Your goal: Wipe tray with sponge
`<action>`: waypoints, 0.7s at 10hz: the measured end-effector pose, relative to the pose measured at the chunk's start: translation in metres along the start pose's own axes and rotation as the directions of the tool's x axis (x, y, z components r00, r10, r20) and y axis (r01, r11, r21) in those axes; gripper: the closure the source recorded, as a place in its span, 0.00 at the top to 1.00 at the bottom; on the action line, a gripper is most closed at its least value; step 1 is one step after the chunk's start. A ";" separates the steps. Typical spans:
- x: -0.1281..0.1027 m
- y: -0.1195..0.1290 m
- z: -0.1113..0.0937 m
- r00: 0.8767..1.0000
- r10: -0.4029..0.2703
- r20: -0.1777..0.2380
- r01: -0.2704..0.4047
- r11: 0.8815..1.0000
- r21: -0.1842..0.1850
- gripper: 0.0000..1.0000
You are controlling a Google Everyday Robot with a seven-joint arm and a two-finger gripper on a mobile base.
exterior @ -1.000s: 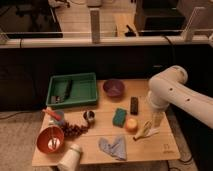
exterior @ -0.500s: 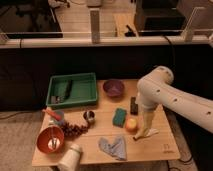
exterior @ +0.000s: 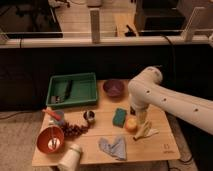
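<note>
The green tray (exterior: 88, 95) sits at the back left of the wooden table, with a dark object (exterior: 62, 92) lying in its left part. The green sponge (exterior: 119, 117) lies flat near the table's middle, to the right of the tray. My white arm (exterior: 165, 100) reaches in from the right and bends down. My gripper (exterior: 139, 119) hangs well above the table just right of the sponge, close to an orange fruit (exterior: 131, 125).
A purple bowl (exterior: 114, 87) stands behind the sponge. A banana (exterior: 145, 131) lies right of the fruit. A grey cloth (exterior: 114, 147), white cup (exterior: 70, 157), red bowl (exterior: 50, 140), grapes (exterior: 75, 130) and small metal cup (exterior: 90, 116) fill the front left.
My arm has shifted a little to the left, bringing the gripper closer to the sponge. The objects on the table have not moved.
</note>
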 end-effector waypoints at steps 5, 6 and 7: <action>-0.014 -0.011 0.014 0.996 -0.088 -0.010 0.088 0.996 0.014 0.80; -0.016 -0.013 0.016 0.995 -0.101 -0.010 0.102 0.995 0.017 0.80; -0.019 -0.015 0.020 0.993 -0.114 -0.011 0.114 0.993 0.020 0.80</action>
